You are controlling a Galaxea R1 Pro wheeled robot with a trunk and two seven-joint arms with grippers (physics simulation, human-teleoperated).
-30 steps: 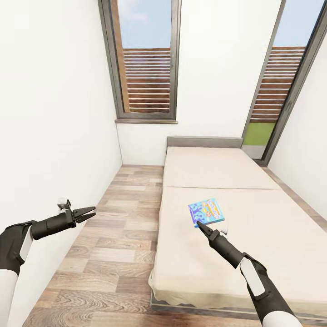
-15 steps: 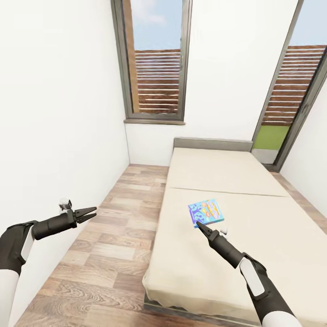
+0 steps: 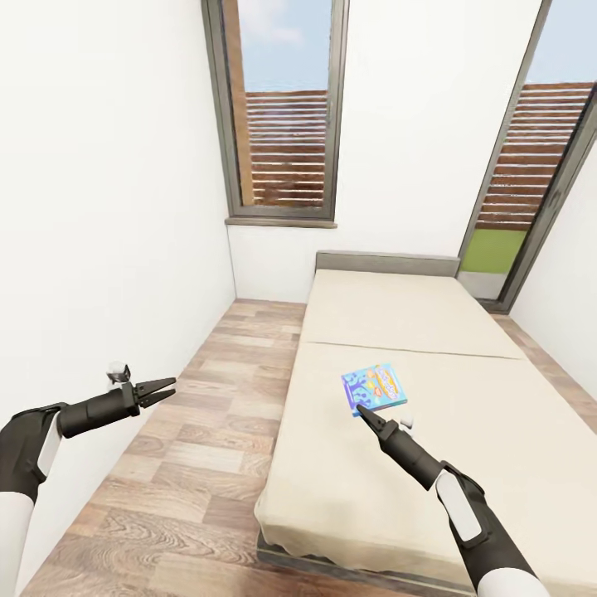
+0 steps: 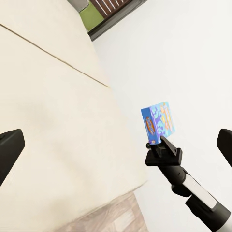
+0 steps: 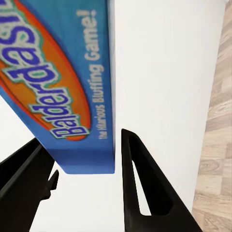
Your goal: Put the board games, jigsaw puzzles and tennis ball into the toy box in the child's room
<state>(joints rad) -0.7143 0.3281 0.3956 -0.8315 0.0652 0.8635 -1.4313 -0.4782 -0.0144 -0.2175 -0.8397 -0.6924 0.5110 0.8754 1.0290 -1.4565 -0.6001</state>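
A thin, flat, glossy blue board game (image 3: 373, 387) printed "Balderdash – The Hilarious Bluffing Game!" is held above the smooth cream bed (image 3: 497, 398) by the right black pincer, the left pincer spread and empty.

r hand (image 3: 361, 410) holding blue board game (image 3: 373, 387) above bed (image 3: 414, 332).

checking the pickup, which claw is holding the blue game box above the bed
The right claw: it grips the blue game box's near edge above the bed. The left claw hangs open over the floor.
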